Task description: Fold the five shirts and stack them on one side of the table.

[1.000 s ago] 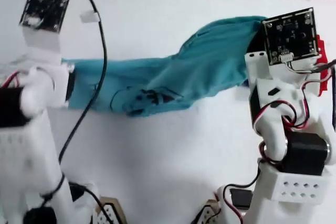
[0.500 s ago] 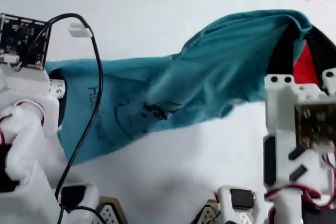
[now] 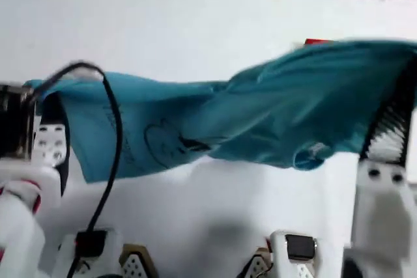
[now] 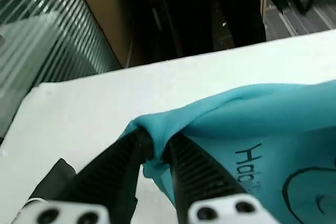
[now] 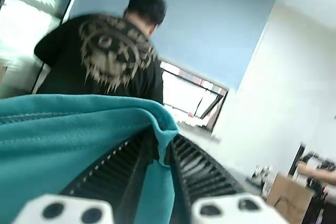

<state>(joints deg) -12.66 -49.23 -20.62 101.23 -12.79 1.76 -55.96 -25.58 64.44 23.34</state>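
The teal shirt (image 3: 280, 102) is held stretched above the counter (image 3: 195, 24) across the middle of the frame, one edge clamped tight in the left gripper (image 4: 156, 148) and the other in the right gripper (image 5: 161, 145), and should be lowered evenly, taut, so that it is laid flat.

Seen from above, the crumpled teal cotton shirt (image 3: 260, 115) runs off the edge at three o'clock, so its far end is cut away. Behind its upper fold, at one o'clock, a red thing (image 3: 317, 42) shows as a mere sliver, too little to tell what it is. Pinched cloth buries the tips of the left arm's black ribbed fingers (image 4: 199, 177) and of the right arm's fingers (image 5: 205, 174).
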